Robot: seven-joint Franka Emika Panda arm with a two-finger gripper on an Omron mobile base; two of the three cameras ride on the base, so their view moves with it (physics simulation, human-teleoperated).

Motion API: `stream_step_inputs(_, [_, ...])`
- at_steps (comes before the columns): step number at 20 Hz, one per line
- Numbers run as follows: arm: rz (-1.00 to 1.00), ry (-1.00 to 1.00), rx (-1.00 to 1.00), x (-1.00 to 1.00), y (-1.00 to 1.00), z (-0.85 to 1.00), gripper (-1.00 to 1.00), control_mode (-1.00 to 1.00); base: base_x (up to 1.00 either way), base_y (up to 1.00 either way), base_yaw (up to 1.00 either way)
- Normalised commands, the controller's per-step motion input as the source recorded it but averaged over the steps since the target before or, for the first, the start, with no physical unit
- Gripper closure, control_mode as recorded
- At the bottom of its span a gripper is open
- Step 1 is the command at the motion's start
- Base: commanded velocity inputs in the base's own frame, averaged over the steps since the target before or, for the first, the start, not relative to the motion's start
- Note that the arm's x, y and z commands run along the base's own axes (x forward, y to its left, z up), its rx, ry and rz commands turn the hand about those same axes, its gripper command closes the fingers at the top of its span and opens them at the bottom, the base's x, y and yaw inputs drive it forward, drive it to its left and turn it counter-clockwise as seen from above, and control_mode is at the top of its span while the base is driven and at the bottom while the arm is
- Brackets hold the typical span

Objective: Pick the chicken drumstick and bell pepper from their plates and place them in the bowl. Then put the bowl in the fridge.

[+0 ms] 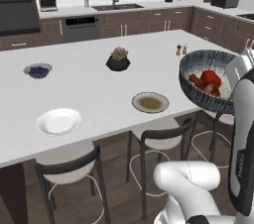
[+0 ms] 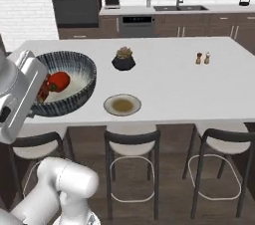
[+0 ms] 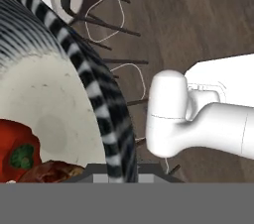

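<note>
On the island point(image 1: 99, 89), going left to right, there's the white plate point(image 1: 58, 121) at about 8 o'clock, the beige plate point(image 1: 150, 102) near the middle, then at 3 o'clock the bowl point(image 1: 198, 94) lifted off the edge, jaws clamped on its rim, pepper point(image 1: 210, 77) and drumstick point(image 1: 197, 82) inside.

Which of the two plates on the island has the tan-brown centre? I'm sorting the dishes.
The beige plate, toward the bowl; the other plate is plain white.
</note>
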Motion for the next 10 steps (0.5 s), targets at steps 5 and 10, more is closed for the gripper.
stream_step_inputs(5, [0.00,0.00,0.00,0.00,0.00,0.00,1.00,1.00,-0.04,-1.00,-0.26])
stream_step_inputs(10, [0.00,0.00,0.00,0.00,0.00,0.00,1.00,1.00,0.00,-1.00,-0.28])
